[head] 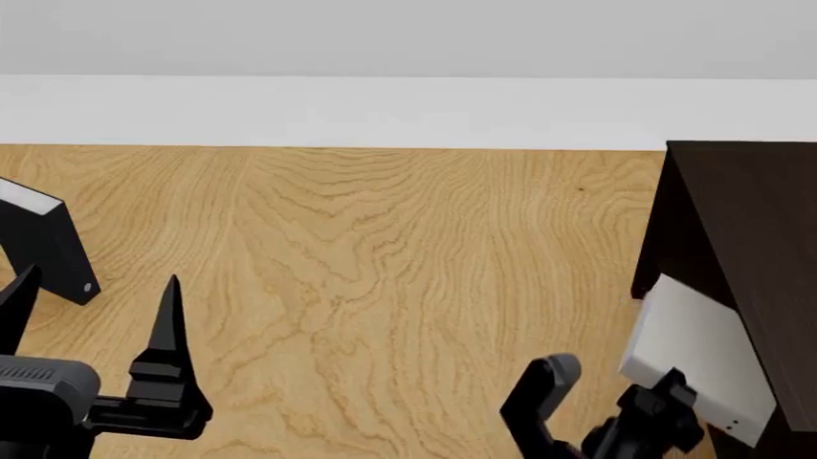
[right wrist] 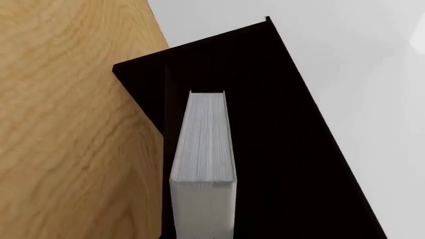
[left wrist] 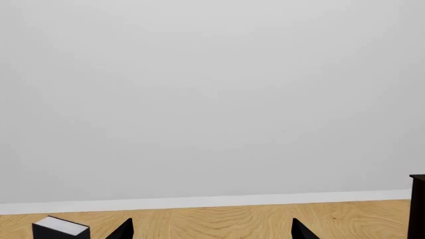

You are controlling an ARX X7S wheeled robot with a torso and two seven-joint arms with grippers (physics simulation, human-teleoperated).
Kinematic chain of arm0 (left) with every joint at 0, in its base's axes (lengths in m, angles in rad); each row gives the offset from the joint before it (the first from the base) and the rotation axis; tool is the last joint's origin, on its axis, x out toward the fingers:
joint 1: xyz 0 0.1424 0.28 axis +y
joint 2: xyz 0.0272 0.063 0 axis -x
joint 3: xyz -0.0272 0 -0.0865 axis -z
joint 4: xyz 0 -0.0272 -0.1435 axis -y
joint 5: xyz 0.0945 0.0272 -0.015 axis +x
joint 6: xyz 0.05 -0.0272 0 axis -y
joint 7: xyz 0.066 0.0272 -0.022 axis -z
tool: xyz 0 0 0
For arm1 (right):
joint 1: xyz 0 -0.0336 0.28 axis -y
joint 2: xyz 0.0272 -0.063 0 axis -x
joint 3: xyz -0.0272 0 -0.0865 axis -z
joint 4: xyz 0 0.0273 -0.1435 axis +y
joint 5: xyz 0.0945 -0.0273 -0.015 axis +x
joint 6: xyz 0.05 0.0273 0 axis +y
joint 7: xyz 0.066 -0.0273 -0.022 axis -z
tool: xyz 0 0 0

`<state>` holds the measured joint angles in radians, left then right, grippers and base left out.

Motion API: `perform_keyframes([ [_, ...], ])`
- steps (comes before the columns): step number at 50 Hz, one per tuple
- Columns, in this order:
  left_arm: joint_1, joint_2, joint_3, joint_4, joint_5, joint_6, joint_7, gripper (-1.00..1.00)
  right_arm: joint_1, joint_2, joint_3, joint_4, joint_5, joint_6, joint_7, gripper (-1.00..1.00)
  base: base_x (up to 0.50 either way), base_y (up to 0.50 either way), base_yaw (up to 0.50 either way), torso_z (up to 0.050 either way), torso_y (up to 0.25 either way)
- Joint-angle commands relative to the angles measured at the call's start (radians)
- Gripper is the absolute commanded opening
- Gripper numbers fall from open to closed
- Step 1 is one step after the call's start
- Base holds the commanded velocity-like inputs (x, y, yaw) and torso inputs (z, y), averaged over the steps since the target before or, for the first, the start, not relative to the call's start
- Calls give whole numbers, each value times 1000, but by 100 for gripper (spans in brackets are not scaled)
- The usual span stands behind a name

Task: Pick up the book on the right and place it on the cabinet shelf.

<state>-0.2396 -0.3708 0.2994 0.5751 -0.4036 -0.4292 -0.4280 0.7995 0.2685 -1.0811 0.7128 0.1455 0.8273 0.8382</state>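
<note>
No writing, label, brand mark or number can be read in any of the three views. The light grey book (head: 690, 359) beside the dark cabinet (head: 753, 220) has a plain cover, and its only markings are two tiny dark dots near one end of the spine (too small to say whether they are print or just specks). The black book (head: 52, 251) at the left has only a small pale dot near a lower corner, and its white page edges are blank. The wooden floor (head: 383, 268) and the pale wall (left wrist: 212, 99) carry no signs.
</note>
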Motion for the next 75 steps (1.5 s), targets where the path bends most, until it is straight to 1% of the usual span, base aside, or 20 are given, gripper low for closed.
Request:
perform_keyframes([
  [1,5,-5,-4,-2,-3,8,-1,100,59,-63,1,244,-68,-73,-25,-100,0,0,-2,0,0],
  [11,8,-9,-6,-6,-5,15,-2,100,123,-173,2,587,-72,-262,-55,-100,0,0,-2,0,1],
  [42,6,-15,-2,-8,-7,18,-12,100,123,-157,90,596,-121,-255,-133,-100,0,0,-2,0,0],
  [43,6,-16,-2,-7,-8,18,-13,100,122,-156,93,595,-121,-254,-136,100,0,-3,-3,0,0],
  [64,7,-22,0,9,-15,14,-21,100,97,-161,103,596,-142,-278,-175,100,0,0,0,0,0],
  [75,8,-23,-1,10,-19,20,-22,100,87,-169,93,594,-151,-315,-159,100,0,0,0,0,0],
])
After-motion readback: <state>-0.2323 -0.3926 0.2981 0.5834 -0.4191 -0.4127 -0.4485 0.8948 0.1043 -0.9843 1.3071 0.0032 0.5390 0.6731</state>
